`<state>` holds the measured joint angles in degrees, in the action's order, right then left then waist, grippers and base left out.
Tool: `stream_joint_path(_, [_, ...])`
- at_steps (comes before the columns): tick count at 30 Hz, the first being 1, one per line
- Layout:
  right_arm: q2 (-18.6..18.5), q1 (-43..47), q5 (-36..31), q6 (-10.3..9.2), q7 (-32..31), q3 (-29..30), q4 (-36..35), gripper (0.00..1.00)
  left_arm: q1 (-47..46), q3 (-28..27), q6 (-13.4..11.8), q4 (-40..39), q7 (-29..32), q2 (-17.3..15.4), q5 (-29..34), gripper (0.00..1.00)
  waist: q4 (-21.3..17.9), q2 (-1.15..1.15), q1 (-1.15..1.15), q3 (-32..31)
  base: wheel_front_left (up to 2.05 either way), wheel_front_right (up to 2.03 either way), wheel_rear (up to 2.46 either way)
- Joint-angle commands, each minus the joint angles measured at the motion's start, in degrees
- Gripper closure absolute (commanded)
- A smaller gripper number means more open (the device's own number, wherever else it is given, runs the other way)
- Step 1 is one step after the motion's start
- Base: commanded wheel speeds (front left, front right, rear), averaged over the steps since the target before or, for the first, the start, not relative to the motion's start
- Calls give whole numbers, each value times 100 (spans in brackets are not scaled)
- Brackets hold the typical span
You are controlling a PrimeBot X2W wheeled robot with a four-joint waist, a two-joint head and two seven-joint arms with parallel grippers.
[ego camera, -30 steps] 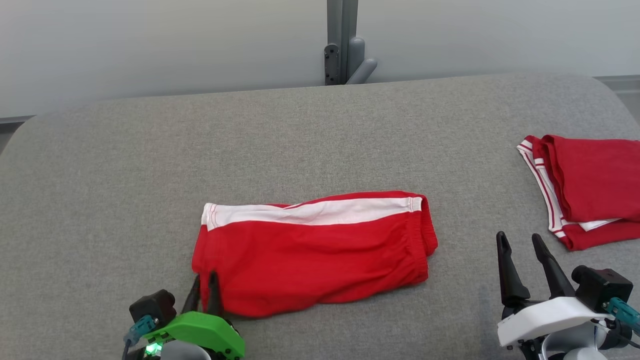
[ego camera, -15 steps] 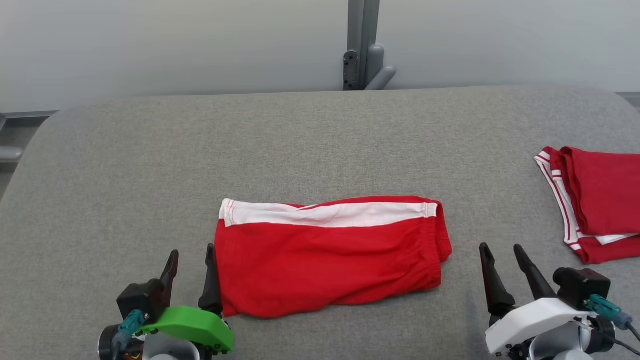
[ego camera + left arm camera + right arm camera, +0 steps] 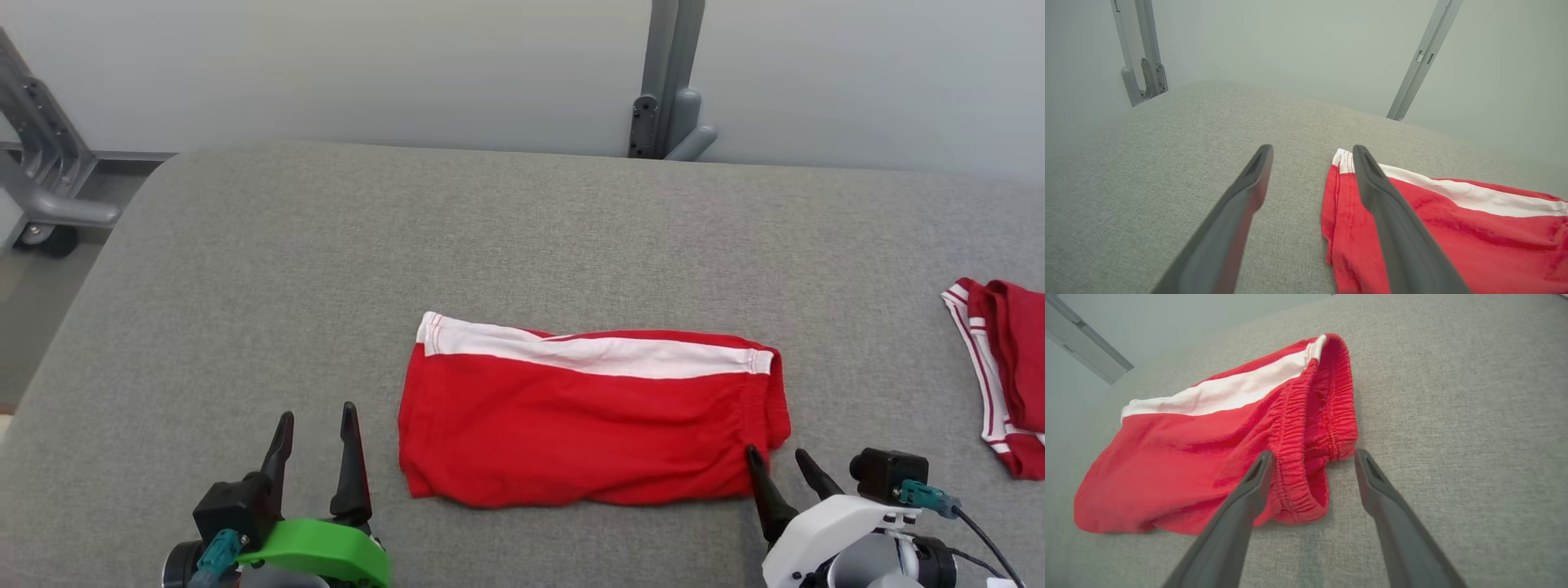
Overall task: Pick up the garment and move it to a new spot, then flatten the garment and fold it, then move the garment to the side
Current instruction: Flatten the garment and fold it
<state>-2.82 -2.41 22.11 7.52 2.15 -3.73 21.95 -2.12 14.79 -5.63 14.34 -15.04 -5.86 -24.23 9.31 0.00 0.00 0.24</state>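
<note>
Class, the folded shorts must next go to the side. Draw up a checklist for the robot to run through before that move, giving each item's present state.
1. Red shorts folded, lying flat on the table: ok.
2. Left pincer open, apart from the cloth: ok.
3. Right pincer open at the waistband end: ok.
4. Right pincer touching the cloth: cannot tell.
5. Shorts gripped for carrying: not ok, neither pincer holds them.
6. Other red garment lies apart, at the right: ok.
</note>
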Motion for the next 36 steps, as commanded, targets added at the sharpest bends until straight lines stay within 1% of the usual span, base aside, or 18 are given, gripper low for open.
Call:
stream_joint_path(1, [-16, -99, 43, -7, 47, 42, 126, 0, 64, -34, 15, -14, -16, 23, 58, 0, 126, 0, 0, 8, 0, 0, 0])
stream_joint_path(3, [-14, -234, 106, -7, 102, 80, 493, 0, 57, -74, 44, -10, -16, 43, 110, 0, 198, 0, 0, 26, 0, 0, 0])
stream_joint_path(7, [-15, -540, 534, -7, 230, 80, 1221, 0, 51, -153, 88, 8, -16, 73, 179, 0, 303, 0, 0, 62, 0, 0, 0])
stream_joint_path(8, [-14, -685, 853, -7, 305, 10, 1539, 0, 41, -181, 109, 16, -16, 92, 200, 0, 343, 0, 0, 77, 0, 0, 0])
stream_joint_path(9, [-14, -752, 1023, -7, 335, -35, 1674, 0, 38, -195, 112, 20, -17, 102, 220, 0, 357, 0, 0, 84, 0, 0, 0])
stream_joint_path(10, [-14, -752, 1023, -7, 335, -35, 1674, 0, 38, -195, 112, 20, -17, 102, 220, 0, 357, 0, 0, 84, 0, 0, 0])
stream_joint_path(11, [-11, -865, 1426, -8, 388, -169, 1922, 0, 31, -225, 138, 29, -17, 117, 241, 0, 380, 0, 0, 95, 0, 0, 0])
stream_joint_path(14, [-6, -1017, 1907, -8, 526, -334, 2255, 53, 28, -269, 160, 52, -17, 140, 283, 0, 396, 0, 0, 105, 0, 0, 0])
stream_joint_path(16, [-1, -1128, 2162, -8, 627, -445, 2458, 63, 22, -297, 170, 68, -17, 158, 305, 0, 398, 0, 0, 113, 0, 0, 0])
stream_joint_path(17, [2, -1180, 2279, -8, 674, -499, 2536, 70, 18, -311, 181, 74, -17, 164, 313, 0, 396, 0, 0, 117, 0, 0, 0])
stream_joint_path(18, [2, -1233, 2381, -8, 722, -564, 2612, 78, 17, -326, 191, 79, -17, 169, 327, 0, 392, 0, 0, 120, 0, 0, 0])
stream_joint_path(19, [0, -1277, 2493, -8, 766, -615, 2667, 96, 17, -342, 200, 84, -17, 174, 335, 0, 384, 0, 0, 122, 0, 0, 0])
stream_joint_path(20, [-3, -1317, 2577, -8, 810, -658, 2716, 100, 20, -358, 210, 90, -17, 179, 348, 0, 375, 0, 0, 123, 0, 0, 0])
stream_joint_path(23, [-3, -1454, 2667, -8, 963, -744, 2836, 100, 30, -399, 220, 103, -17, 197, 389, 0, 329, 0, 0, 126, 0, 0, 0])
stream_joint_path(28, [-26, -1560, 2635, -8, 1109, -738, 2775, 100, 48, -411, 241, 101, -16, 223, 433, 0, 186, 0, 0, 117, 0, 0, 0])
stream_joint_path(33, [-298, -1444, 2570, -8, 989, -631, 2506, 100, 39, -371, 277, 89, -16, 242, 446, 0, 2, 0, 0, 114, 0, 0, 0])
stream_joint_path(34, [-298, -1444, 2570, -8, 989, -631, 2506, 100, 39, -371, 277, 89, -16, 242, 446, 0, 2, 0, 0, 114, 0, 0, 0])
stream_joint_path(36, [-496, -1372, 2550, -8, 877, -552, 2373, 100, 29, -352, 288, 101, -17, 250, 445, 0, -69, 0, 0, 110, 0, 0, 0])
